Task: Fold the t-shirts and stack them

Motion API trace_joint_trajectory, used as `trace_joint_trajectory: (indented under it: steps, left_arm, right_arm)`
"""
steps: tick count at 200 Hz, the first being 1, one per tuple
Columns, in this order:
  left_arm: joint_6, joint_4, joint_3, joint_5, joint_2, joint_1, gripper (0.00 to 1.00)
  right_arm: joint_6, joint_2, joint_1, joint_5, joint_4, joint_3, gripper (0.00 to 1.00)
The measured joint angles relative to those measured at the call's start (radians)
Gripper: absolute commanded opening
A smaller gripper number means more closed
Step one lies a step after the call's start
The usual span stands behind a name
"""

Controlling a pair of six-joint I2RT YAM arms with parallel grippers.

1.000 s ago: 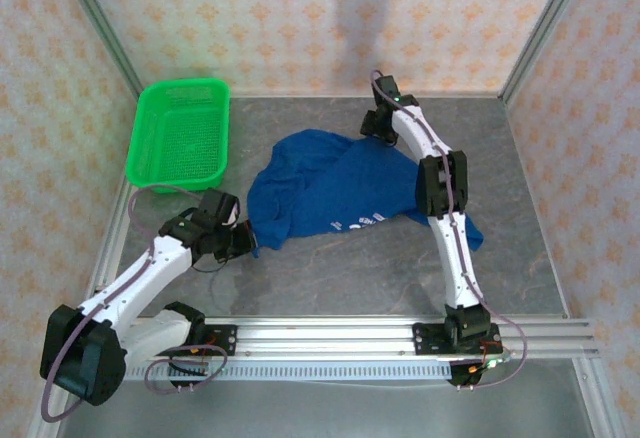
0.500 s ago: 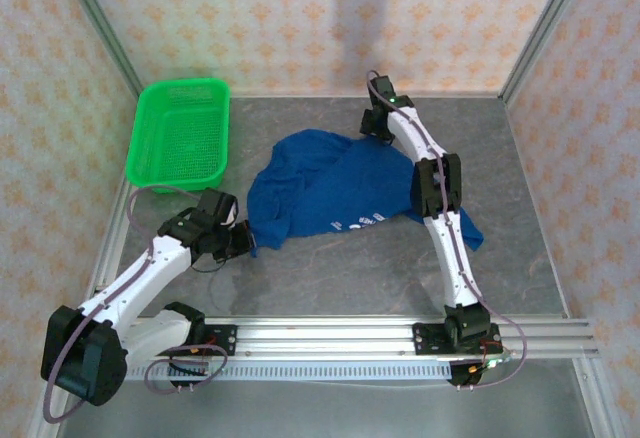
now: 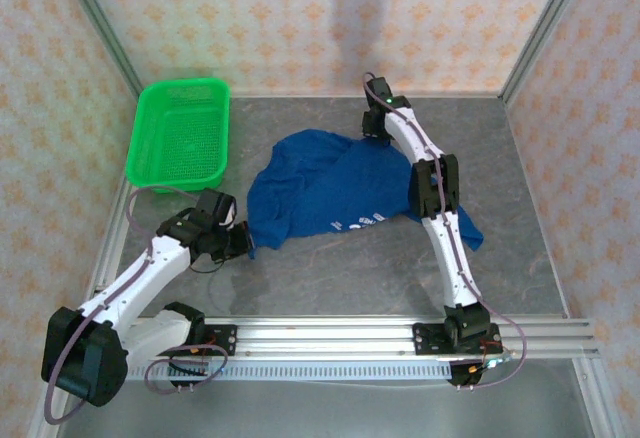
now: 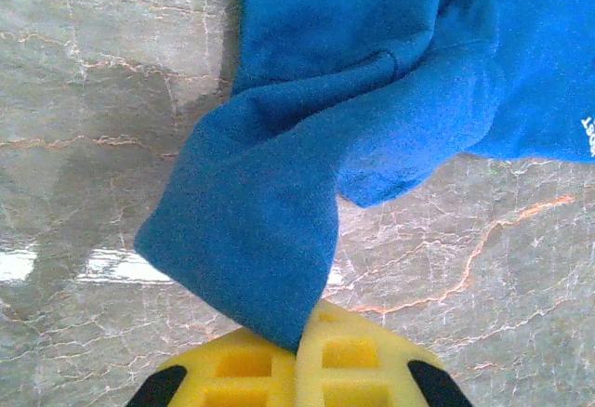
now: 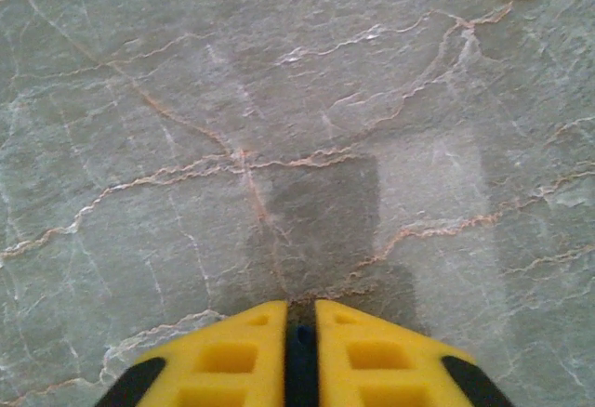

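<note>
1. One royal-blue t-shirt (image 3: 330, 190) lies rumpled near the middle of the grey marbled worktop (image 3: 330, 273), with white lettering showing toward its near edge
2. At the shirt's left edge sits the left gripper (image 3: 243, 240); in the wrist view the left gripper (image 4: 305, 351) is clamped on a bunched fold of the t-shirt (image 4: 372, 82), the cloth narrowing to a point between its yellow jaws
3. At the shirt's far edge is the right gripper (image 3: 372, 126); seen from its wrist, the right gripper (image 5: 299, 319) has its jaws slightly apart and closing, above bare worktop (image 5: 279, 128)
4. Well left of the shirt, a green basket (image 3: 180, 133) stands by the far-left corner
</note>
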Motion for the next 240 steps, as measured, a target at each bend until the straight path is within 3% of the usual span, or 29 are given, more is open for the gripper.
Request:
trace_joint_trajectory:
  steps: [8,47,71,97,169,240]
  left_arm:
    - [0.001,-0.003,0.0,0.0,-0.009,0.004,0.0]
    - [0.007,-0.025,0.014,-0.001,-0.026,0.02,0.0]
    - [0.01,-0.048,0.106,-0.001,-0.006,0.034,0.0]
    - [0.033,-0.069,0.319,-0.003,0.065,0.047,0.0]
    - [0.135,-0.124,0.941,-0.011,0.299,0.129,0.0]
    - [0.204,-0.205,1.571,0.008,0.552,0.216,0.0]
  right_arm:
    - [0.006,0.0,0.003,0.005,0.001,0.0,0.0]
    - [0.029,-0.009,0.009,0.034,0.014,-0.008,0.0]
    - [0.034,-0.074,0.005,0.042,0.047,-0.057,0.0]
    - [0.037,-0.225,-0.013,0.04,0.085,-0.09,0.0]
    - [0.035,-0.835,-0.101,0.038,0.266,-0.297,0.0]
    - [0.032,-1.201,-0.168,0.01,0.267,-0.537,0.0]
